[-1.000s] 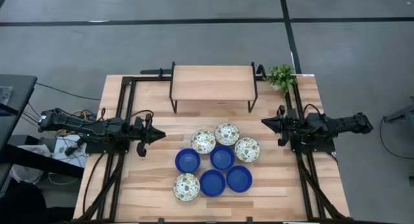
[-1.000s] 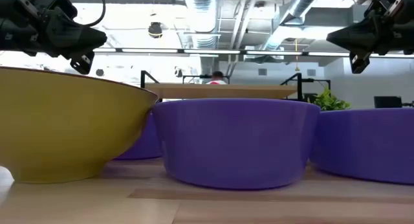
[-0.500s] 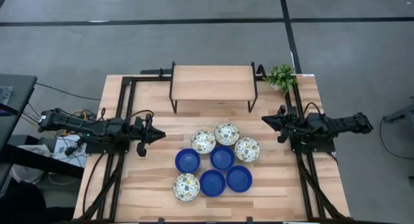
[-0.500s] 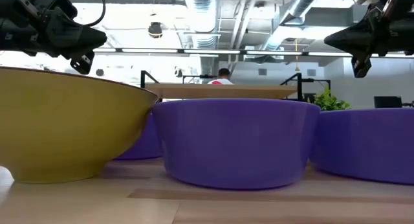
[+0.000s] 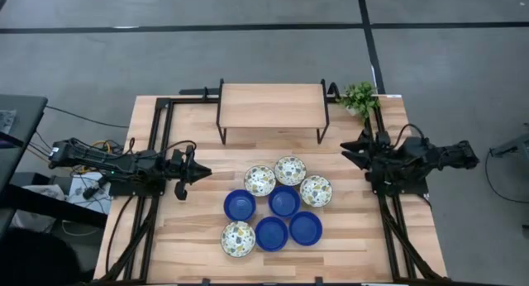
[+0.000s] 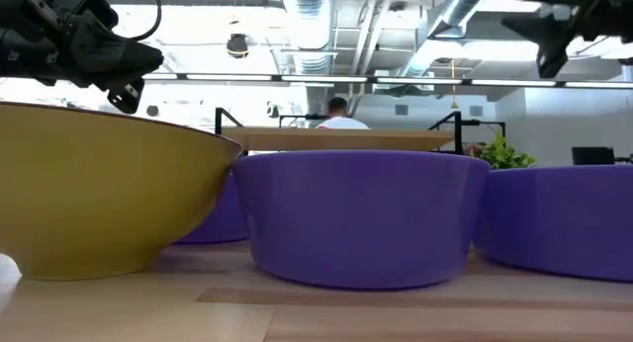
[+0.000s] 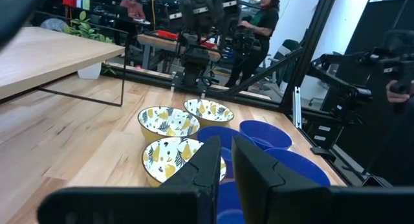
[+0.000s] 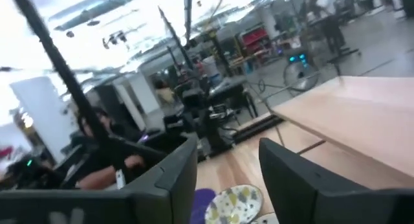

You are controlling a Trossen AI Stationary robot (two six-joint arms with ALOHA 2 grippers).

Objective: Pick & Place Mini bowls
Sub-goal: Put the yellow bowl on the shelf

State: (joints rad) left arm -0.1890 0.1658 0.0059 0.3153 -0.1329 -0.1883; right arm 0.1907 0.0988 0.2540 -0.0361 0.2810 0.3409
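High view: eight bowls counted

Glossy round mini bowls (image 5: pixel 274 205) cluster before the wooden shelf (image 5: pixel 270 105). Low view shows only yellowish and blue sides. Left gripper (image 5: pixel 185 173) nearly closed, empty; right gripper (image 5: pixel 350 150) parted, empty.

Eight mini bowls (image 5: pixel 274 206) cluster mid-tabletop (image 5: pixel 198 228), in front of a raised shelf (image 5: pixel 270 105); a plant (image 5: pixel 359 97) sits at the shelf's right.

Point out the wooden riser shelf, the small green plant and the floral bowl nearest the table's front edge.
wooden riser shelf (image 5: pixel 271 104): high view, middle of its top board.
small green plant (image 5: pixel 359 97): high view, centre of its leaves.
front floral bowl (image 5: pixel 238 238): high view, its patterned inside.
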